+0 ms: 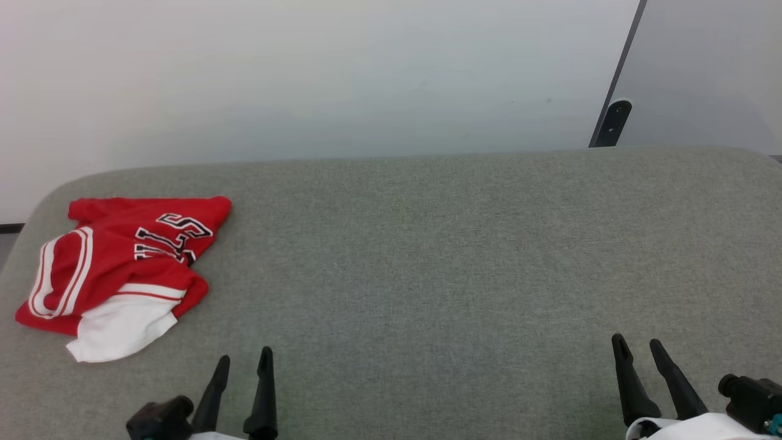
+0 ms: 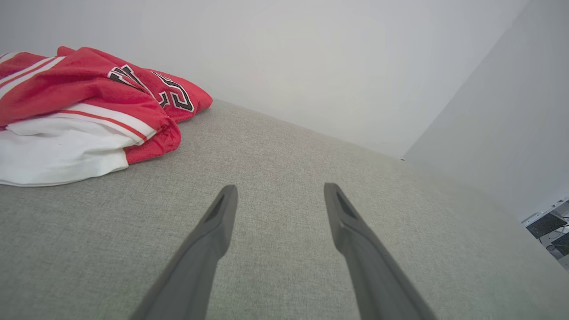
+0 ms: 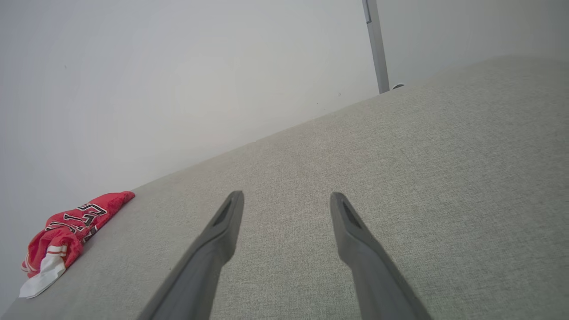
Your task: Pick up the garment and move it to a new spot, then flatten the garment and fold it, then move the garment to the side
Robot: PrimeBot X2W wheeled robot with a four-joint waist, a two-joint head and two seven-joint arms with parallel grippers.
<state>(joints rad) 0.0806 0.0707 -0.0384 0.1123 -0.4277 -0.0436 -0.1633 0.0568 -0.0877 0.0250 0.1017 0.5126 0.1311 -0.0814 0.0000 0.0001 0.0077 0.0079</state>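
Left hand point(image 1: 245, 354) and right hand point(image 1: 636, 340) spread wide over grey fabric table point(image 1: 427, 275); crumpled red-and-white jersey T-shirt point(image 1: 116, 269) lies beyond the left one

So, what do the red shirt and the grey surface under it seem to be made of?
The garment looks like a soft knit, probably jersey, mostly matte: it bunches into rounded, limp folds. The grey surface looks like woven upholstery cloth, matte: a fine flecked weave shows in both wrist views. What lies under the cloth I cannot tell.
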